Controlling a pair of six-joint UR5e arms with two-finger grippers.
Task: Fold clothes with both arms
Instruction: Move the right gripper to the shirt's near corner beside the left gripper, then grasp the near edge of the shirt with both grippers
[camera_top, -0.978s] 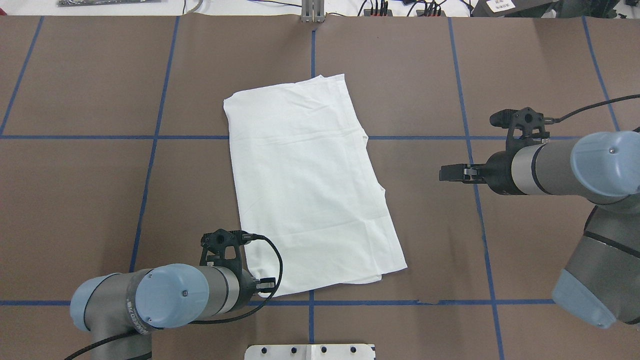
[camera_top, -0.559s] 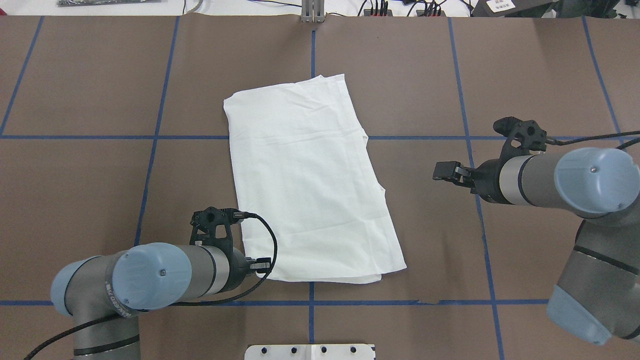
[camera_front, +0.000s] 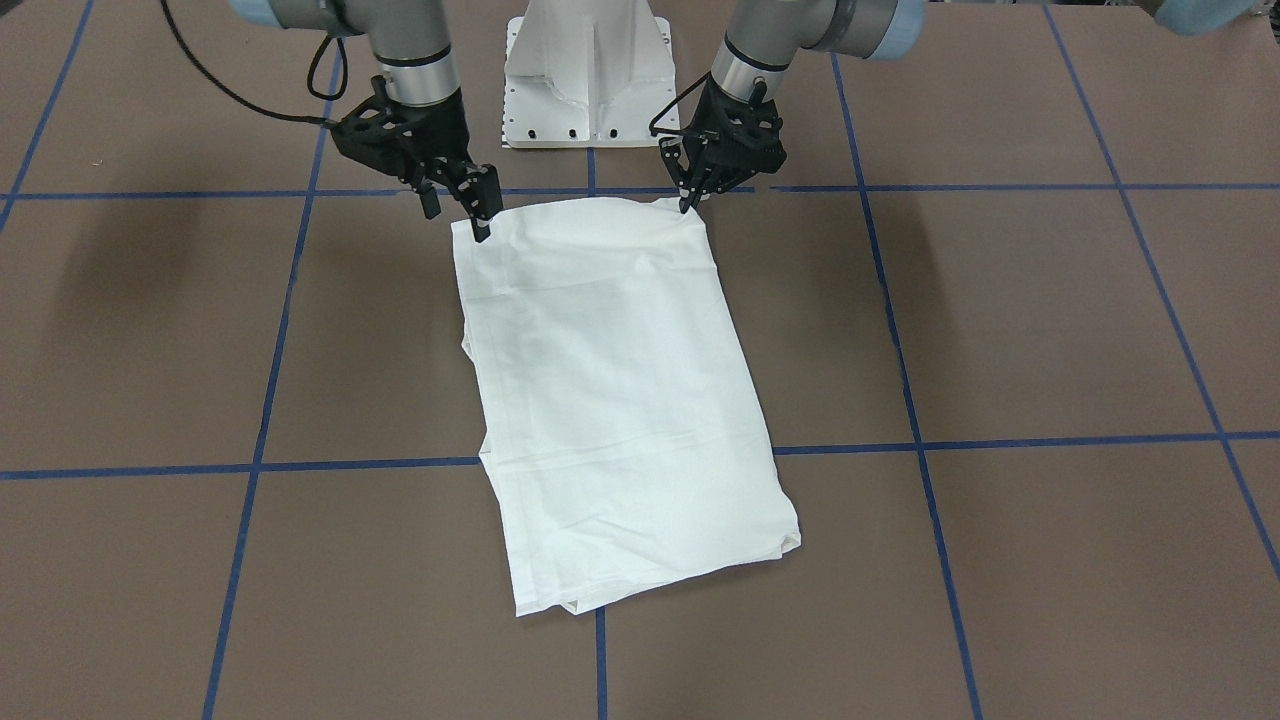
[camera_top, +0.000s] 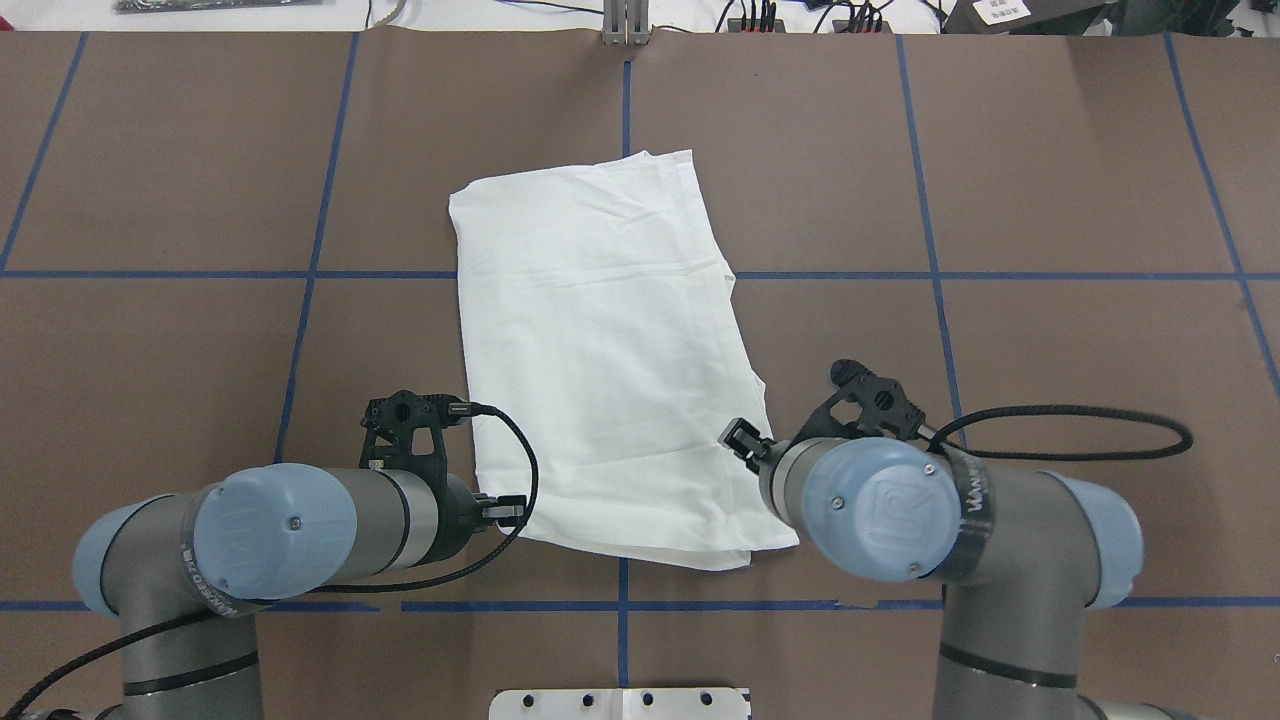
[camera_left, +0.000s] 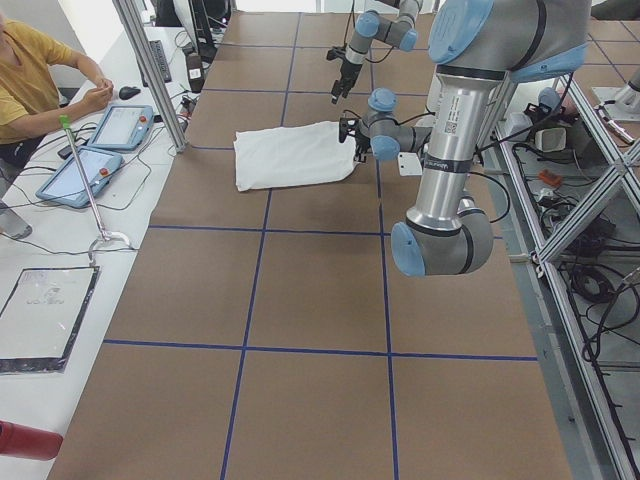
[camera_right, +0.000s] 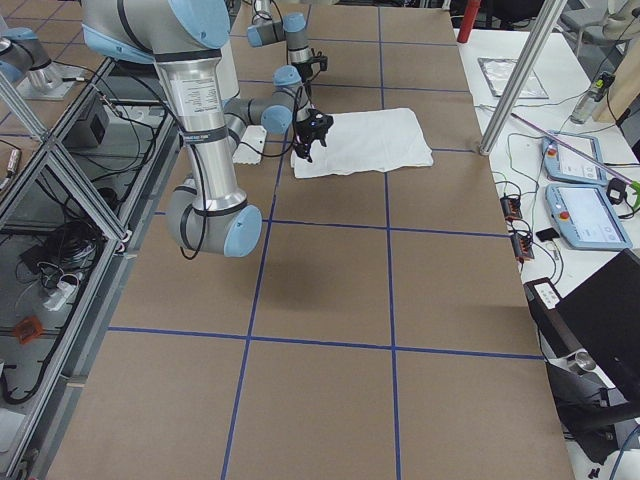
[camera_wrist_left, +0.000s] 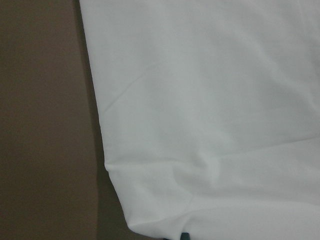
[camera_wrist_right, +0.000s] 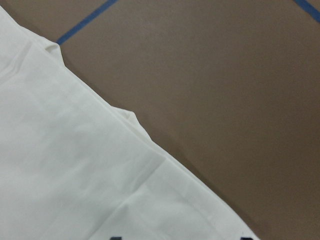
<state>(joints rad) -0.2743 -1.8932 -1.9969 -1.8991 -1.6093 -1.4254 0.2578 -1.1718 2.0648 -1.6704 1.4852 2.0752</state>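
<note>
The white shirt (camera_front: 610, 400) (camera_top: 600, 350) lies folded into a long rectangle in the middle of the table, slanted a little. My left gripper (camera_front: 687, 203) (camera_top: 508, 510) is at the near-left corner, its fingers shut on the cloth edge there. In the left wrist view that corner (camera_wrist_left: 210, 125) fills the frame. My right gripper (camera_front: 456, 224) (camera_top: 745, 445) hangs open just over the near-right corner. The right wrist view shows the shirt's edge (camera_wrist_right: 65, 175) with the two fingertips wide apart at the bottom. No print or label shows.
The white pedestal (camera_front: 585, 70) (camera_top: 620, 703) stands at the robot's edge behind both grippers. Brown table cover with blue tape lines (camera_top: 800, 275) surrounds the shirt. A seated person (camera_left: 30, 90) and tablets (camera_left: 90, 165) are beyond the far edge.
The right arm swung in from the far right to the shirt's near-right corner. The left gripper shifted left and away from the robot, and the near-left corner moved with it.
</note>
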